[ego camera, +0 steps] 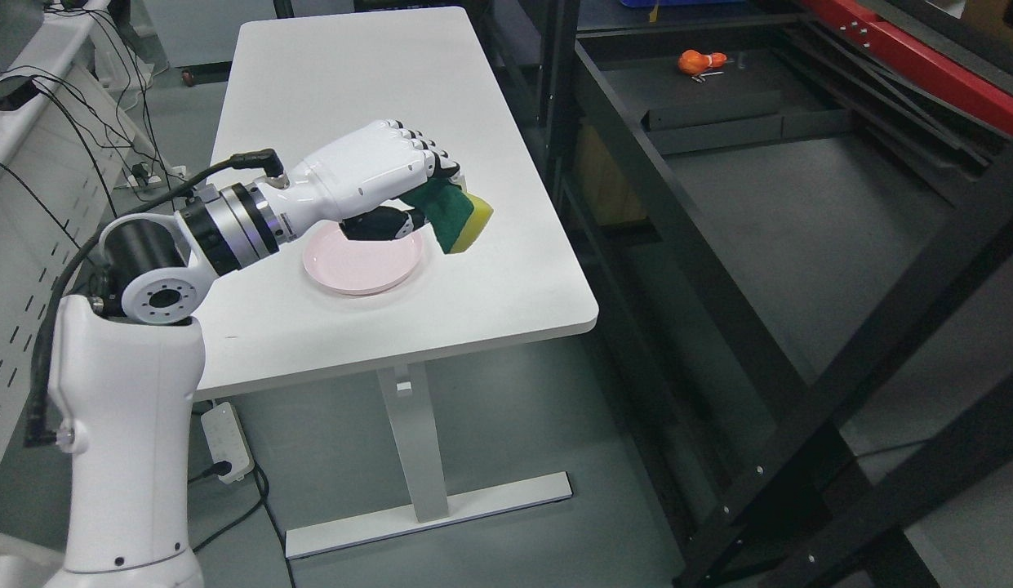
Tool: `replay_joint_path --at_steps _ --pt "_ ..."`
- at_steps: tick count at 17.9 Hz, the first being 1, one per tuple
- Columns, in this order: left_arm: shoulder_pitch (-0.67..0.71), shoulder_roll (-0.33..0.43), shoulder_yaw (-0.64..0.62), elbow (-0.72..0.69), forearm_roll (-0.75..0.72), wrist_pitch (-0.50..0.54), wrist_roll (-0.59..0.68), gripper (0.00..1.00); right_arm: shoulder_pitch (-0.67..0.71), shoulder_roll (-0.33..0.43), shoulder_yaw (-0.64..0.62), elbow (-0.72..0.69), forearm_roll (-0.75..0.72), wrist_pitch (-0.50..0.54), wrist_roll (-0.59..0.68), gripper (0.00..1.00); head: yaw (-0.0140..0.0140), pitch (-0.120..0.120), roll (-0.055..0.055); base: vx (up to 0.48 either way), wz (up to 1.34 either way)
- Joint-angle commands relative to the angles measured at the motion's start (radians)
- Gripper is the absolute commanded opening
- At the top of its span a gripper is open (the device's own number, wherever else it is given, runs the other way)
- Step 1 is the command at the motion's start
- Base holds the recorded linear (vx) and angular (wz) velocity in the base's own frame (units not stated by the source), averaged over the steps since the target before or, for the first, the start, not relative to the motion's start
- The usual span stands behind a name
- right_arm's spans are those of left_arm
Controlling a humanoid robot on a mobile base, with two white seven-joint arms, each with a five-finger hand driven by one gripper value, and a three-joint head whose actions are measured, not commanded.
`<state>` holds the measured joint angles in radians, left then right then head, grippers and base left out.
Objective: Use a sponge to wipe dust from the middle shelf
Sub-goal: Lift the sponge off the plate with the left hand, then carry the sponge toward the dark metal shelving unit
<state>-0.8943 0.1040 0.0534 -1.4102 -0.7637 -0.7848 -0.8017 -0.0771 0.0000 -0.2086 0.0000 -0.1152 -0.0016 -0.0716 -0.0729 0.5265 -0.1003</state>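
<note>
I have the left hand [392, 175] curled tight around the sponge [457, 217], its green scouring face and yellow tip poking out past the fingers, free for wiping; just beneath the hand sits the pink plate [363, 265] on the white table [473, 302]; the dark shelf [800, 212] lies well off beyond the sponge's tip, so I judge the carry across comes next.

My glossy white left hand [375, 175] has black thumb joints. I hold a rectangular foam sponge [457, 216], dark green on one face and yellow on the other. The round plastic plate [363, 265] is pale pink, the rectangular table top [351, 90] plain white, the metal shelf frame [718, 245] black, its top rail red.
</note>
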Motion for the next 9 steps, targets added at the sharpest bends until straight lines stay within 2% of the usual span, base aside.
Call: replay_joint_path --at_steps 1,9 --pt "-0.07 -0.023 -0.03 0.004 -0.003 -0.001 0.001 0.07 0.0 -0.017 0.0 -0.017 0.0 0.072 0.0 1.0 0.0 0.0 0.0 -0.248 -0.22" --pt "-0.127 -0.033 -0.109 0.043 -0.005 -0.001 0.001 0.07 -0.001 -0.017 0.0 -0.017 0.0 0.072 0.0 1.0 0.0 0.0 0.0 -0.23 -0.41"
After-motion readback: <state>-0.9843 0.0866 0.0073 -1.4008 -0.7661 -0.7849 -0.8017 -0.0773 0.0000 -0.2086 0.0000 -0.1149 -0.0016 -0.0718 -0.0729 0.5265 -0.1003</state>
